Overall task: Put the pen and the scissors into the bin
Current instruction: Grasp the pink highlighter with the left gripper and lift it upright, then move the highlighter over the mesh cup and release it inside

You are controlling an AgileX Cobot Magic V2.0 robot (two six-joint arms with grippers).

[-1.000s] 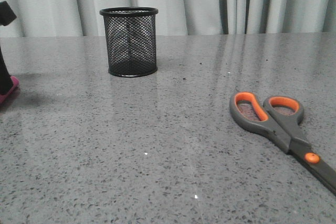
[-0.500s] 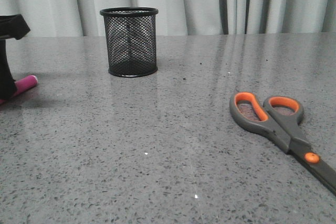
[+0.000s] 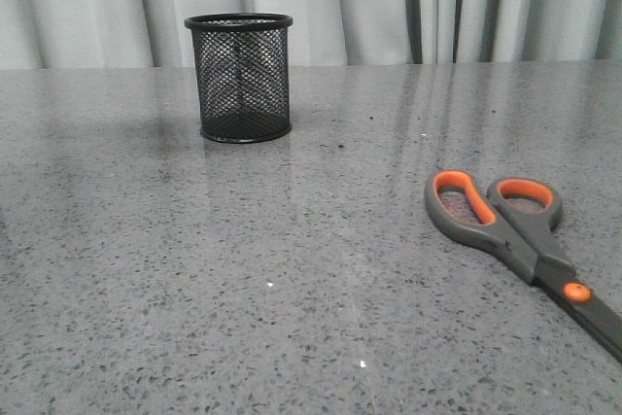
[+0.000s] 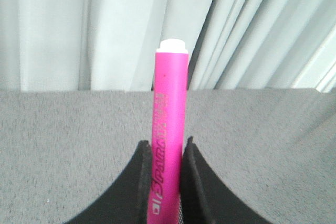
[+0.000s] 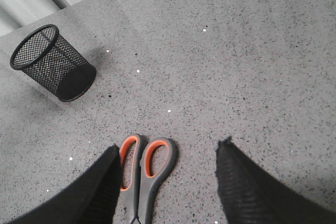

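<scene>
Pen [image 4: 169, 124] between left jaws, scissors [image 3: 515, 230] on table [image 3: 292, 269]

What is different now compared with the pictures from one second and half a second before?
The pen and the left arm have gone from the front view's left edge, where the pen lay low by the table. The left gripper now holds the pen clamped between its fingers. The scissors and the bin stayed where they were.

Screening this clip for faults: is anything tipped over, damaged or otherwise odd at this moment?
Nothing stands out. The bin stands upright on the table and looks undamaged. The scissors lie flat and closed. The left gripper grips the pen squarely. The right gripper hangs open above the scissors.
</scene>
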